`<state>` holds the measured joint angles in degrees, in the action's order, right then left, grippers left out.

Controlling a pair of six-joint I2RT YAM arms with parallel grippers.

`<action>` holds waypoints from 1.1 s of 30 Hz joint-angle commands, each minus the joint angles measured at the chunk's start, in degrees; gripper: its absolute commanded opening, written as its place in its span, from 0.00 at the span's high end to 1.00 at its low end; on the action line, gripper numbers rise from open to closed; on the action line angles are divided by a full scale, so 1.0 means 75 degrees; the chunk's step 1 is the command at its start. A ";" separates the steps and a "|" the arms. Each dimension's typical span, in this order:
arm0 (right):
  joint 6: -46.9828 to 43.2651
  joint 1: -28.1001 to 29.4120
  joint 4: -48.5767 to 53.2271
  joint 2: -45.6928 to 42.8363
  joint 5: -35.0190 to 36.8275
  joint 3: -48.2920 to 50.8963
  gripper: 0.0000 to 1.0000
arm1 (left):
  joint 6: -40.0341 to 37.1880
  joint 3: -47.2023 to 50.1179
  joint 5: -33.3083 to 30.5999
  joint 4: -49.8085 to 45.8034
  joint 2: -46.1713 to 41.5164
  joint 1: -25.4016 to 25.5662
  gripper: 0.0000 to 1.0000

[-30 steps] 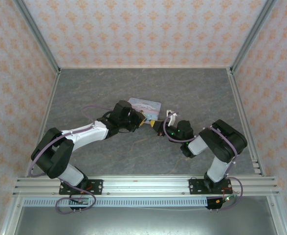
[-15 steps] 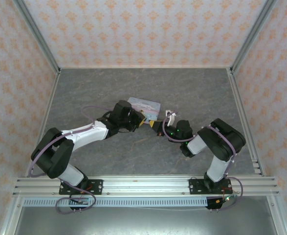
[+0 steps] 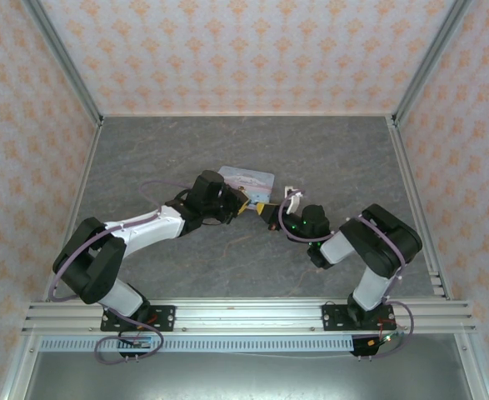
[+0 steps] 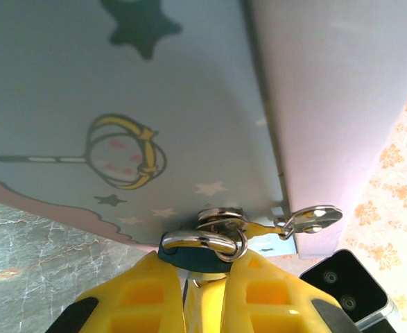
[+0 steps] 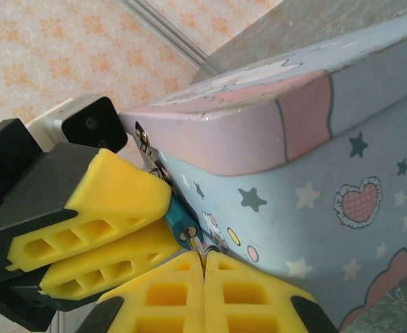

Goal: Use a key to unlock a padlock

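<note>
The tiny teal padlock (image 4: 202, 258) hangs by its silver shackle (image 4: 203, 241) from the hasp on the pale-blue tin (image 4: 120, 104). My left gripper (image 4: 202, 269) is shut on the padlock's body. In the right wrist view the padlock (image 5: 181, 220) sticks out between the left gripper's yellow fingers (image 5: 99, 201), keyhole end toward me. My right gripper (image 5: 204, 261) is shut on the thin key (image 5: 196, 244), whose tip sits at the keyhole. From above, the left gripper (image 3: 246, 206) and the right gripper (image 3: 269, 217) meet at the tin's (image 3: 246, 179) near corner.
The tin has a pink lid (image 5: 258, 118) and lies on the grey marbled tabletop (image 3: 227, 150). A silver latch tab (image 4: 314, 218) juts from its front. Patterned walls (image 3: 227, 50) with metal frame posts enclose the table on three sides.
The right wrist has shifted very slightly by the tin. The left arm has stayed still, and both grips are unchanged.
</note>
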<state>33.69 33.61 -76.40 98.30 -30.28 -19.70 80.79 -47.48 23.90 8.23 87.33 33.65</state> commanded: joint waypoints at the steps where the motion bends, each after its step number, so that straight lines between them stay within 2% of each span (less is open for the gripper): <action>1: 0.0086 0.0008 -0.0523 -0.0248 0.0238 0.0024 1.00 | -0.0037 -0.0027 0.0194 0.0468 -0.0370 0.0072 0.89; 9: 0.0180 0.0059 -0.0513 0.0091 -0.0500 -0.0332 1.00 | 0.0054 -0.0043 0.0233 0.0589 -0.0370 0.0078 0.89; 23: 0.0467 0.0090 -0.0515 0.0575 -0.0905 -0.0687 1.00 | 0.0201 -0.0197 0.0305 0.0813 -0.0347 0.0153 0.88; 33: 0.0425 0.0061 -0.0335 0.0702 -0.1246 -0.1196 1.00 | -0.0375 -0.0383 0.0568 0.0391 -0.0237 0.0204 0.89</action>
<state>36.88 33.56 -75.75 103.79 -35.86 -25.04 81.17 -47.57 20.97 8.29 87.02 32.95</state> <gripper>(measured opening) 0.045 0.136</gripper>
